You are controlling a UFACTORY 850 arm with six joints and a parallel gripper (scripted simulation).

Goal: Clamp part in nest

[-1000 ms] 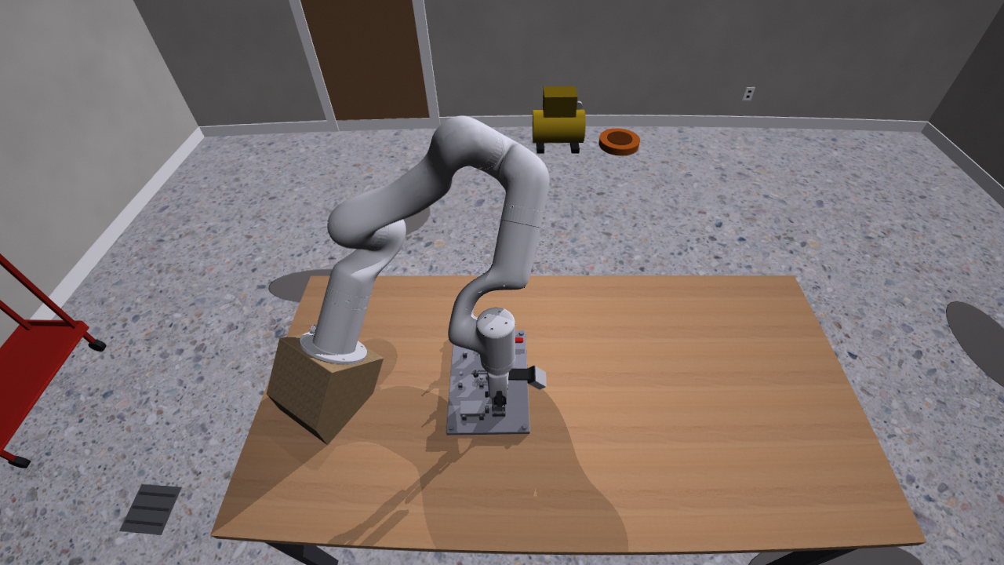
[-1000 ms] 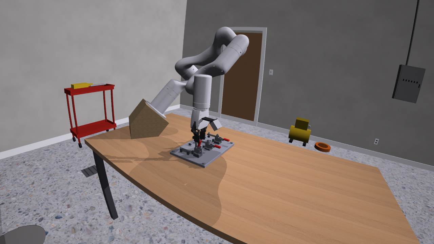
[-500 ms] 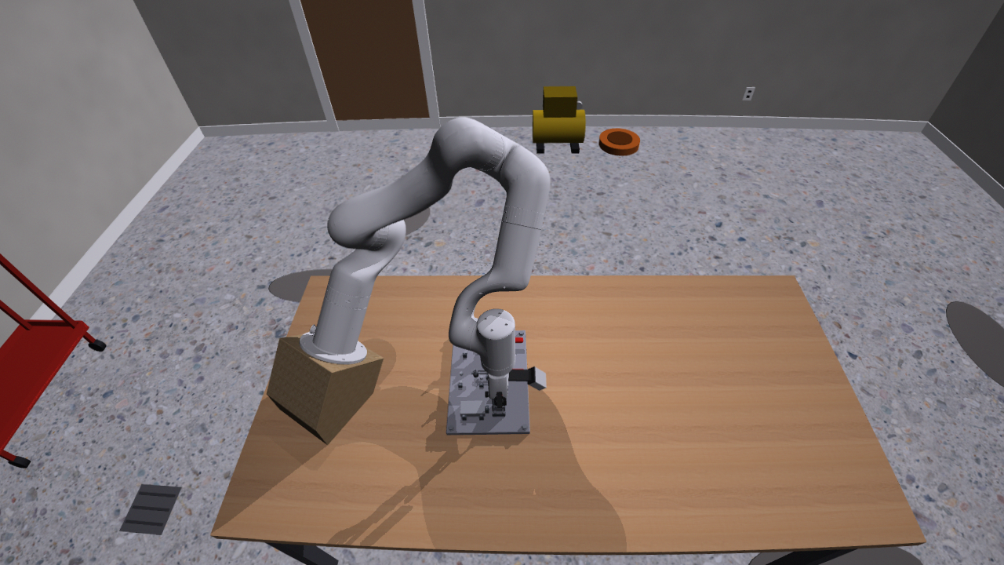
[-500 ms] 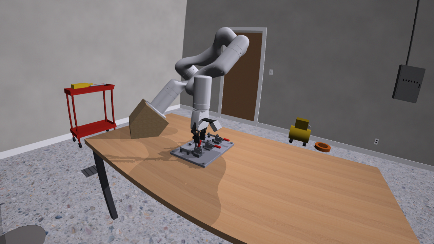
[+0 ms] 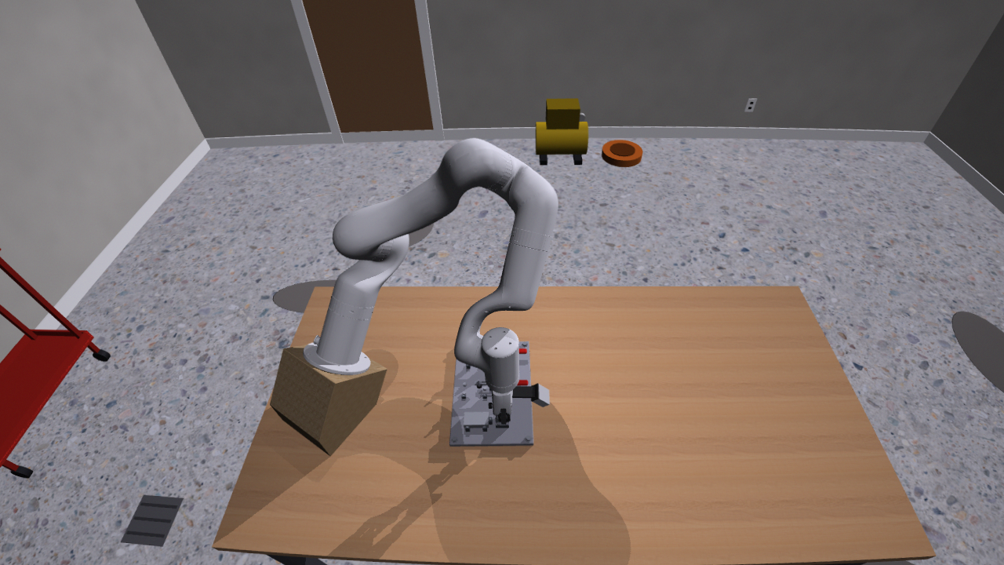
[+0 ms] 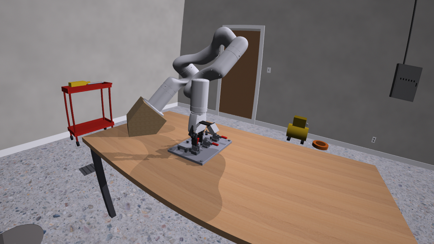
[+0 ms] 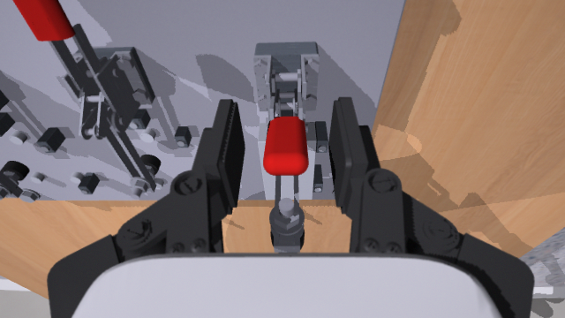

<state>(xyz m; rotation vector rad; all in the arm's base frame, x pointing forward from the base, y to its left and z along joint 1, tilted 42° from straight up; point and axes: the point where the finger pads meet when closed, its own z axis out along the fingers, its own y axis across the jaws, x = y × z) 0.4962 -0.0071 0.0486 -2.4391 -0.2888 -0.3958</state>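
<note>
A red two-shelf cart [image 6: 67,106] stands by the light wall; a yellow compressor-like machine [image 5: 561,130] and an orange ring [image 5: 622,153] sit on the speckled floor near the brown door [image 5: 367,63]. On the wooden tabletop [image 5: 702,393] lies the grey fixture plate [image 5: 525,430], crowded with dark blocks, pads and three toggle clamps. The neighbouring clamp with its dark linkage [image 7: 110,106] stands just beside the black claw's [image 7: 287,141] working space.

The grey six-joint arm [image 5: 522,231] rises from a tilted cardboard-coloured pedestal [image 5: 308,410], arches over and points its last link straight down onto the plate's near end. The claw stands half apart, holding nothing; its fingers flank the red-capped clamp handle [image 7: 286,146] with gaps on both sides.

That handle stands raised, pointing up at the wrist camera. The pale grey rectangular part [image 7: 282,177] lies in the nest under this clamp, its long axis running away from the clamp base [image 7: 286,75] toward the plate's edge.
</note>
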